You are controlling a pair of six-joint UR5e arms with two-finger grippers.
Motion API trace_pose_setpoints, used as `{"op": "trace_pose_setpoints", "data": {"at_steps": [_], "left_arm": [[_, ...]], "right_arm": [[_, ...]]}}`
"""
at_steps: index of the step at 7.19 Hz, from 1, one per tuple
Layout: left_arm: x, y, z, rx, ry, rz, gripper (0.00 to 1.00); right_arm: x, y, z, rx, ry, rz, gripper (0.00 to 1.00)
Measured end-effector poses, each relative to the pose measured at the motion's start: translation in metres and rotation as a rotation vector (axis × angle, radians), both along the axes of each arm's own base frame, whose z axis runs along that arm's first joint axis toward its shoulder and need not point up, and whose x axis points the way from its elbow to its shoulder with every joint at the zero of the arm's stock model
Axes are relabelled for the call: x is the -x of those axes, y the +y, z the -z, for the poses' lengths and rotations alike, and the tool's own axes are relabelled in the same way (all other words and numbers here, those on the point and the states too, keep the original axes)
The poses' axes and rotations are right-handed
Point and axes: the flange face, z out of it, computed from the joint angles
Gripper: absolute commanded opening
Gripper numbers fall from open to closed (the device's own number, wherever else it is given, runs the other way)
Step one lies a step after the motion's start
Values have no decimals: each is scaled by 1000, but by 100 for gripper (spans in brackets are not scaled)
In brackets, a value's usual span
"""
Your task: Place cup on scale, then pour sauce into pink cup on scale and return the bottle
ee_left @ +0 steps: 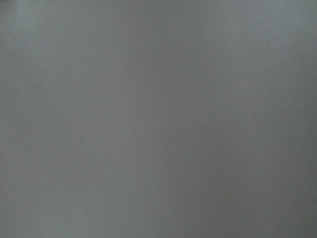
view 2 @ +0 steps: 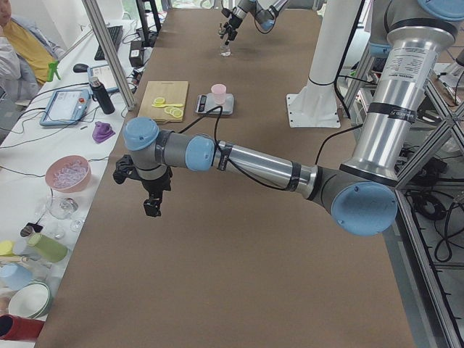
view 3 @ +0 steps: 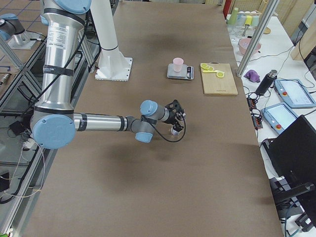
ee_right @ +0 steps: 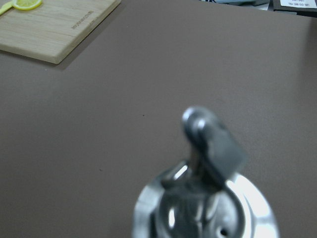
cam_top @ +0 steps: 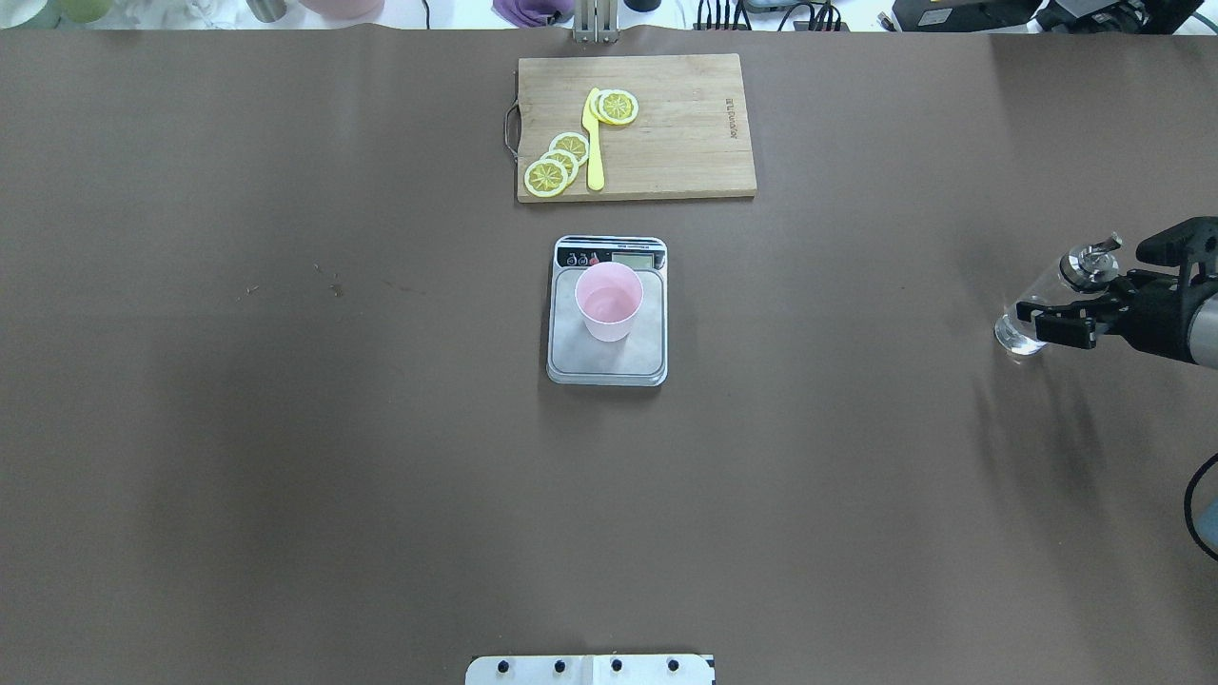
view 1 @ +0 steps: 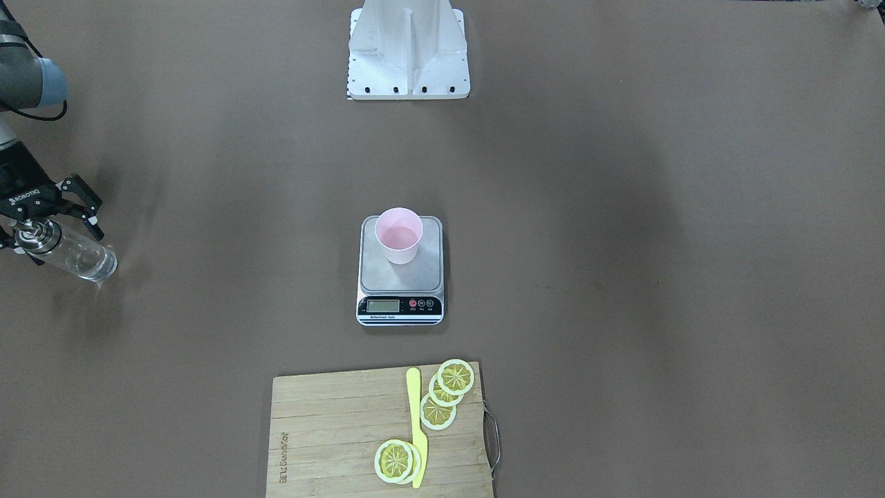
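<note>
bottle (ee_right: 200,210): seen from above at the frame's lower edge, very close and blurred; only its top shows.
collar (ee_right: 250,208): bright silver ring, cut off by the bottom edge.
spout (ee_right: 198,124): rises from the collar's middle; rounded metal tip, with what seems to be a dark flap on its right side.
surface (ee_right: 148,84): plain brown, filling most of the view.
cutting board (ee_right: 54,29): pale wooden corner at upper left, lying on the surface, well apart from the bottle.
lemon slice (ee_right: 26,4): on the cutting board at the top edge, partly cut off.

Brown table (cam_top: 285,428): scale (cam_top: 606,366); cutting board (cam_top: 685,143)
</note>
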Motion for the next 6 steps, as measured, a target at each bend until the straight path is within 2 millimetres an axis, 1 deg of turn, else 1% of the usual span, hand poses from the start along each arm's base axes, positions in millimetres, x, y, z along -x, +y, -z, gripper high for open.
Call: {"op": "trace_pose_setpoints", "data": {"at_steps": [2, 3, 4, 5, 6], "left_arm": [[0, 1, 0, 1, 0, 0, 98], [0, 1, 0, 2, 1, 0, 98], [0, 1, 0, 2, 1, 0, 98], [0, 1, -1, 3, 1, 1, 98], [0, 2, -1, 4, 1, 1, 98]], "right_arm": [[-26, 32, 1, 15, 4, 13, 100], [-39, 49, -3, 25, 7, 27, 100], [-54, 66, -12, 32, 0, 47, 100], [-76, 78, -25, 55, -14, 62, 100], [-106, 79, -45, 107, -29, 56, 100]]}}
